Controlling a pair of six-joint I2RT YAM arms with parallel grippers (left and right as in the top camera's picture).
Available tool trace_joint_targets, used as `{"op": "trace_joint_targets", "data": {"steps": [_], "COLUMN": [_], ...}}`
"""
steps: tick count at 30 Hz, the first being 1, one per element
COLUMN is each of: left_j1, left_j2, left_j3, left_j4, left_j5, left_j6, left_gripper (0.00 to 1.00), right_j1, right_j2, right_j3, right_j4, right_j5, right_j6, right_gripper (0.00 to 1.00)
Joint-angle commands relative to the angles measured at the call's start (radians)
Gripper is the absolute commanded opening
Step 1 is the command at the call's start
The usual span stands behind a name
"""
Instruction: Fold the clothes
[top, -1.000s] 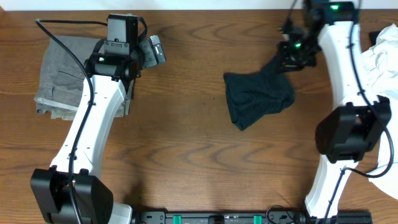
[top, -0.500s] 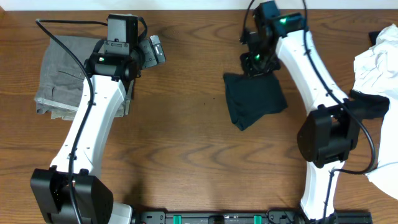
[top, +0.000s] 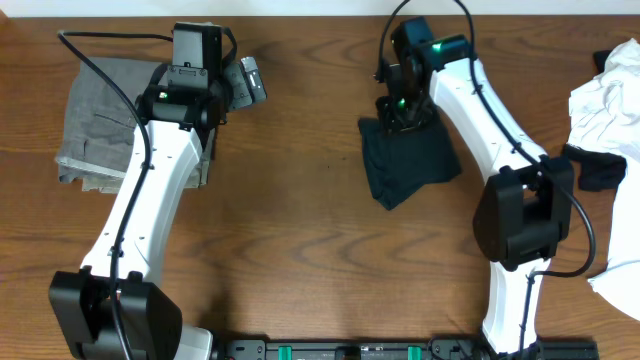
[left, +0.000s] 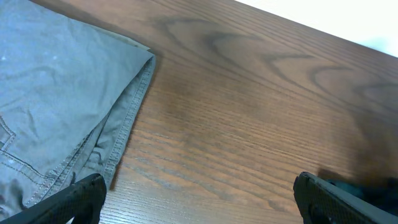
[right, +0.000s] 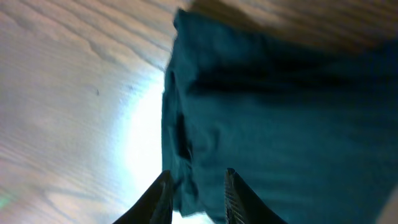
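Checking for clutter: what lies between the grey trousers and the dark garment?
In the overhead view, only the left arm crosses beside the grey trousers; from there to the dark garment the wooden table is bare.

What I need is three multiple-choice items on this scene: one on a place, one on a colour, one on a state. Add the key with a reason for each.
1. Where on the table do the grey trousers lie?
A) left end
B) centre
C) right end

2. What colour is the centre garment under the right pincer?
A) white
B) red
C) dark, near black

3. How is the left pincer?
A) shut on the grey trousers
B) open, holding nothing
C) shut on the centre garment

Key:
1 A, the overhead view shows them folded at the table's left end.
2 C, the overhead and right wrist views both show dark cloth.
3 B, the left wrist view shows its fingers wide apart over bare wood.
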Motion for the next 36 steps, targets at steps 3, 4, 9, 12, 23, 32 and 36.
{"op": "trace_joint_targets", "data": {"steps": [3,4,9,12,23,32,36], "left_j1": [0.002,0.002,0.002,0.002,0.002,0.002,0.002], "left_j2": [0.007,0.007,0.007,0.007,0.007,0.007,0.007], "left_j3": [0.003,0.003,0.003,0.003,0.003,0.003,0.003], "left_j4": [-0.003,-0.003,-0.003,-0.003,-0.003,-0.003,-0.003], "left_j5": [-0.012,-0.012,-0.012,-0.012,-0.012,-0.012,-0.012], "left_j6": [-0.002,-0.002,-0.002,-0.002,-0.002,-0.002,-0.002], "left_gripper": [0.98,0.98,0.98,0.98,0.98,0.98,0.98], "right_j1": [0.028,0.041,0.115,0.151,0.177,0.190,0.198], "right_j2": [0.005,0.005,0.005,0.005,0.005,0.005,0.005], "right_j3": [0.013,0.009,-0.034,-0.089,-0.235,-0.236,-0.236], "right_j4": [-0.042,-0.044,-0.024,0.034,0.159,0.164,0.146], "right_j5": [0.058,0.096,0.293,0.359,0.502,0.412,0.400], "right_j6": [-0.032,-0.005,0.106,0.127,0.171,0.170,0.171], "right_gripper": [0.27,0.27,0.29,0.31,0.33,0.34,0.35]}}
